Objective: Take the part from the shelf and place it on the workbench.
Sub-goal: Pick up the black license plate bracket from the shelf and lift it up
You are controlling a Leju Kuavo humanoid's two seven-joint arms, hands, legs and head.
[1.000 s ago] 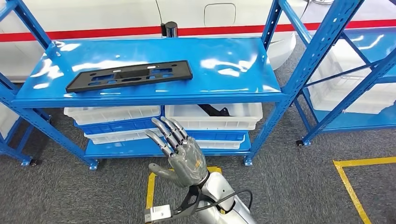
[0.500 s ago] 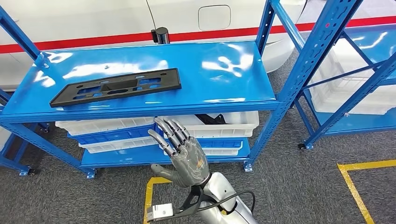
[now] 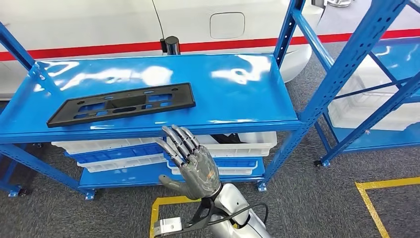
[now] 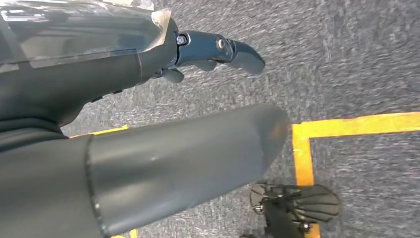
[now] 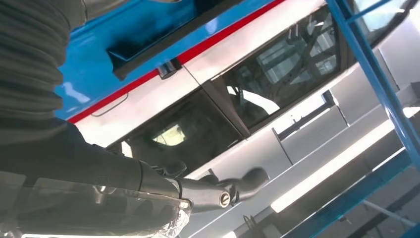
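So the black mounting plate [image 3: 122, 104] lies flat on the blue shelf's top deck [image 3: 237, 94], its right end just beyond the fingertips of the right hand [image 3: 190, 161], which is raised before the shelf edge, fingers spread and empty. The left hand [image 4: 218, 52] hangs over the floor, its fingers open and holding nothing. A thin plate lying flush (little edge to catch) may slide away rather than lift.
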